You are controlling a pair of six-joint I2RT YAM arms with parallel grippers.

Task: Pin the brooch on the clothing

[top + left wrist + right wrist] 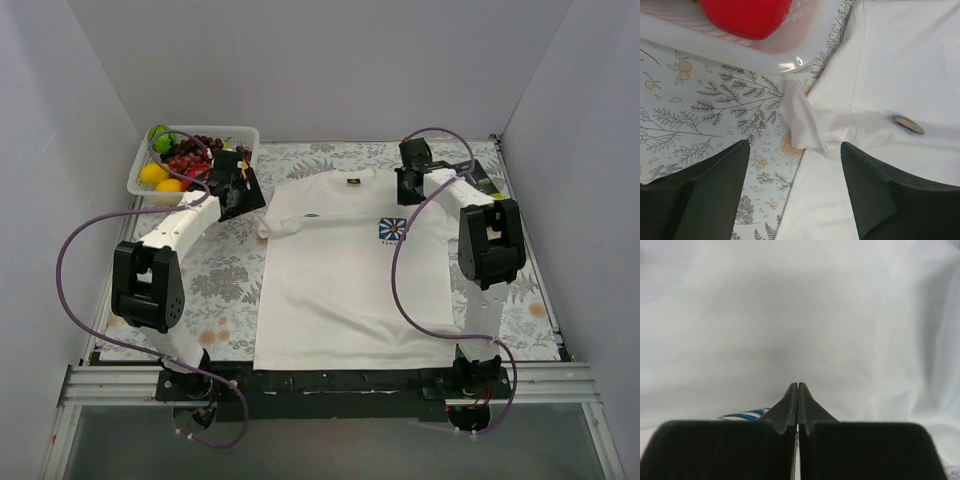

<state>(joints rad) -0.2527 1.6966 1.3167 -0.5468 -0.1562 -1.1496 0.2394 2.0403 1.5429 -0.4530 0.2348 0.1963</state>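
The small round dark-rimmed brooch (pixel 908 124) lies on the white short-sleeved T-shirt (pixel 330 290) near its bunched sleeve (pixel 802 125). The left end effector (pixel 795 165) hangs spread over that sleeve; the right end effector (pixel 798 387), pressed together and seemingly empty, hovers near the blue logo (pixel 742 415).

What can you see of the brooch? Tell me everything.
The brooch is a tiny flat disc, seen at a slant, with a dark bluish rim and a tan centre; it looks hard, perhaps metal. It sits on the white shirt near the crumpled sleeve, right of the open left gripper, which does not touch it. Whether it is pinned through cannot be told.
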